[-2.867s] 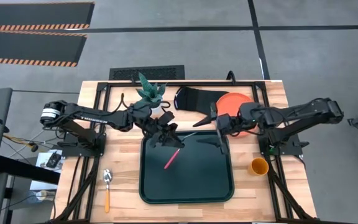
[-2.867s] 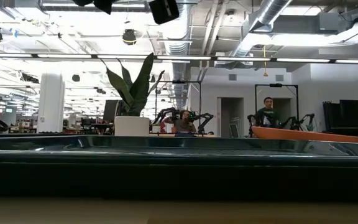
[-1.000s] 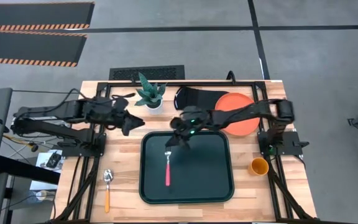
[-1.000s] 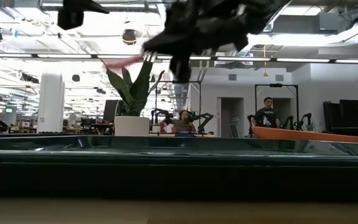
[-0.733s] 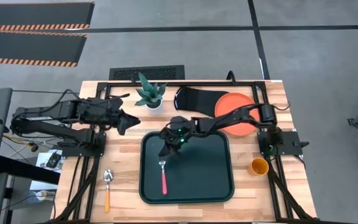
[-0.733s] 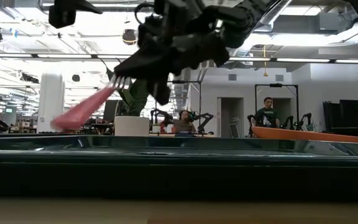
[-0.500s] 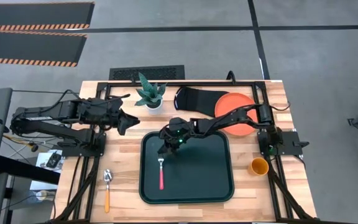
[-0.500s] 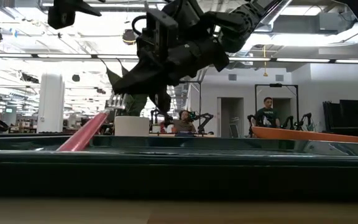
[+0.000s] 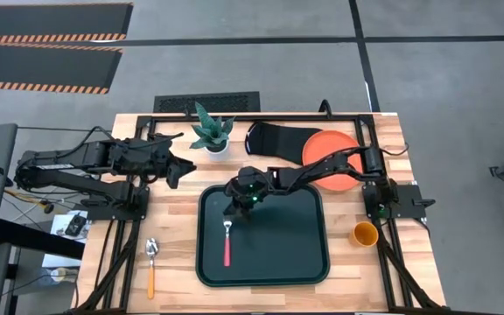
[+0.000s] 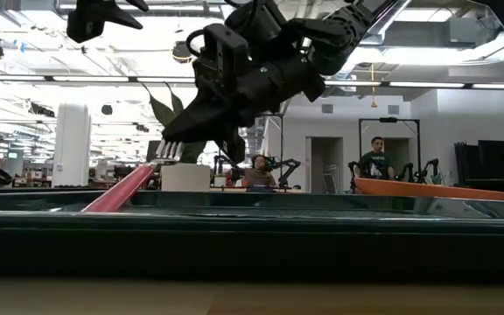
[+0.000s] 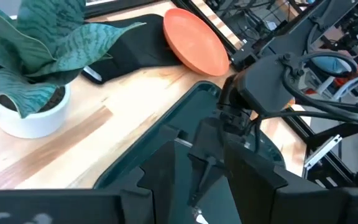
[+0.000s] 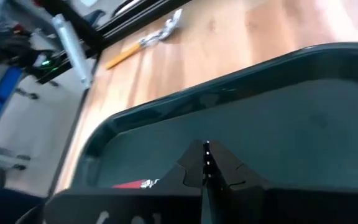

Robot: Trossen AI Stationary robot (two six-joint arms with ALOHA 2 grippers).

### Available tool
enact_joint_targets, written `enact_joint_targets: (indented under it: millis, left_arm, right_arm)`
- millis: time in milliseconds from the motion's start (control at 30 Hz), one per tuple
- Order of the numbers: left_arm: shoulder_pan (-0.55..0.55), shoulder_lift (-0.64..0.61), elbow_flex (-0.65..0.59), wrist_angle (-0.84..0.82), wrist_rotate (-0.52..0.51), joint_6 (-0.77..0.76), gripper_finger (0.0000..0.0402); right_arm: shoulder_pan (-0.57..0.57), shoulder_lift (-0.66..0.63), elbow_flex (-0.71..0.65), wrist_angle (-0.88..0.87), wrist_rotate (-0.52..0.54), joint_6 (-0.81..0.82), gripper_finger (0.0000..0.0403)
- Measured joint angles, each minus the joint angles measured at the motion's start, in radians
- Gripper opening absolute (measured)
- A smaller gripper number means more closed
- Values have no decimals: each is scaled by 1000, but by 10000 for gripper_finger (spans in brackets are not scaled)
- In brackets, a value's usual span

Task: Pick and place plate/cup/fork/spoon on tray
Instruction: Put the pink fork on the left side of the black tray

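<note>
The dark tray [image 9: 278, 249] lies mid-table. Over its far left part my right gripper [image 9: 233, 215] is shut on the red-handled fork [image 9: 227, 249]. In the low view the fork slopes from its raised tines down behind the tray rim [image 10: 322, 210]. My left gripper [image 9: 185, 171] hangs open and holds nothing, left of the tray's far left corner. The spoon [image 9: 150, 262] lies on the wood left of the tray, and the cup [image 9: 364, 234] stands to its right. The plate [image 9: 335, 166] sits at the far right. My right gripper holds the fork by its tine end [image 10: 166, 150], coming from the far right and slanting down. How the fingers close on it is hidden by the gripper itself. The fork is tilted, tines up, and its handle [image 10: 121, 191] drops into the tray toward the near edge.
A black oven mitt [image 9: 274, 140] lies beside the plate at the far edge, and a potted plant [image 9: 210, 131] stands to its left. The low view shows people in the room beyond the table.
My right gripper has carried the fork toward the table's left and near edges and downward. The fork, held high and almost level a second ago, has tipped handle-down until the handle sank behind the tray rim.
</note>
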Motion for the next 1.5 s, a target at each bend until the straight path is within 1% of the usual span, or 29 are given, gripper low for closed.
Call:
enact_joint_targets:
  millis: [133,300,433,600,767,833,1000,1067,1500]
  left_arm:
    - [0,0,0,0,-3,-8,123]
    - [0,0,0,0,-5,-9,123]
    - [0,0,0,0,-9,-10,123]
    - [0,0,0,0,-41,-11,123]
    - [0,0,0,0,-58,-11,123]
    - [0,0,0,1,-59,-11,123]
    - [0,1,0,1,-63,-11,123]
    - [0,0,0,4,-63,-11,123]
    - [1,0,0,4,-82,-9,123]
  right_arm:
    - [6,0,0,-16,59,-30,12]
    - [10,0,-4,-21,59,-56,13]
    - [13,0,-54,9,86,-53,20]
    - [13,0,-103,85,87,-39,21]
    - [13,1,-106,88,90,-31,21]
    - [19,34,-103,116,93,-24,22]
    - [33,84,-105,121,69,25,24]
    - [34,86,-106,123,54,25,27]
    - [9,76,-106,136,68,-10,46]
